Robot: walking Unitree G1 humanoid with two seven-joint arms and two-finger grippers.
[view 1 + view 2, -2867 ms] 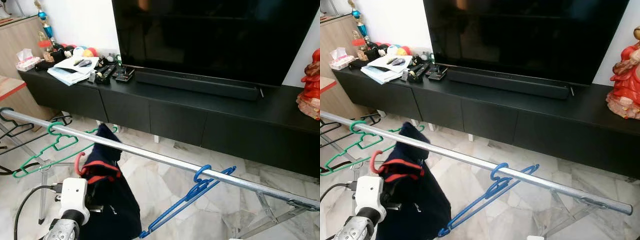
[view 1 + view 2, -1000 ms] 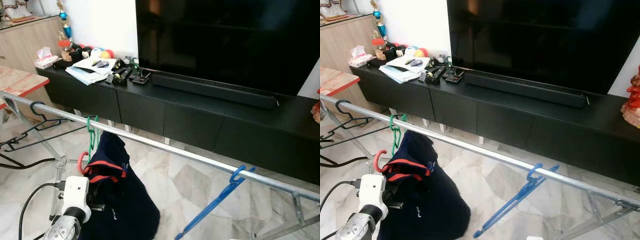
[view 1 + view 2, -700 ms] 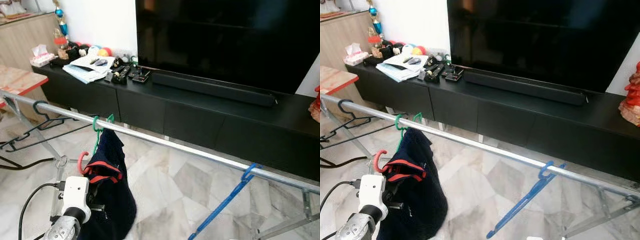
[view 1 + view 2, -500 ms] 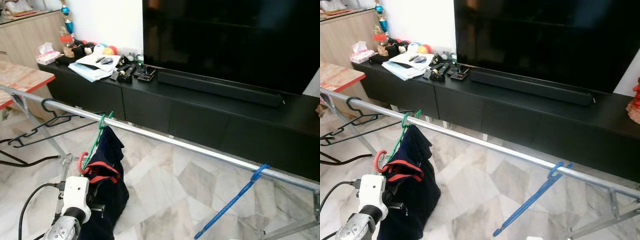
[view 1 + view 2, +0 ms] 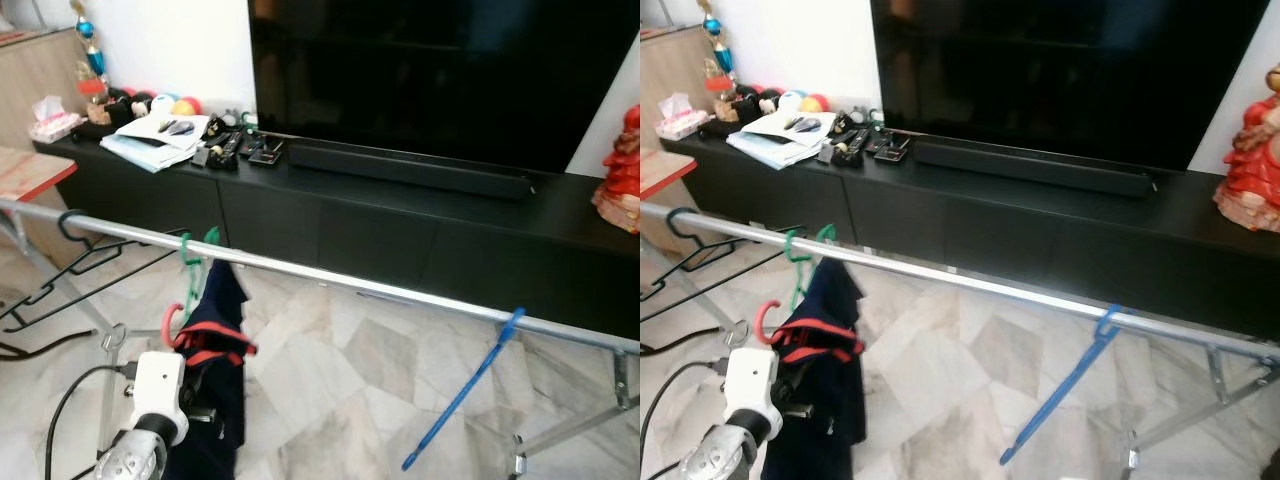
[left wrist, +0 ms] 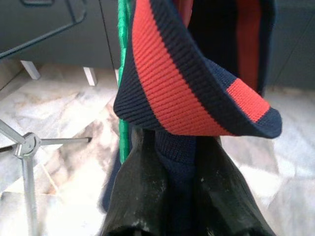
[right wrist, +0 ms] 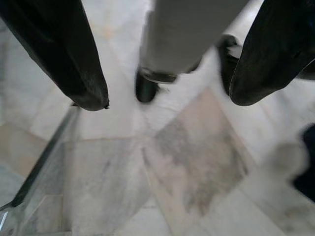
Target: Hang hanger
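fingers of the left gripper point(image 6: 174, 194) clamp the navy shirt point(image 5: 215, 370) on its red hanger point(image 5: 172, 318), which now sits closer under the rail point(image 5: 330, 280), beside the green hanger point(image 5: 190, 262); hook not yet over. right gripper point(image 7: 167, 98) hangs open, idle.

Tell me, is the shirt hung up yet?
Not yet. Done: green hanger, blue hanger and black hanger already hang on the rail. In hand: the left pincer is shut on the navy shirt, whose red hook sits below the rail. Left: lift that hook over the rail and let go. The right pincer hangs open above the floor.
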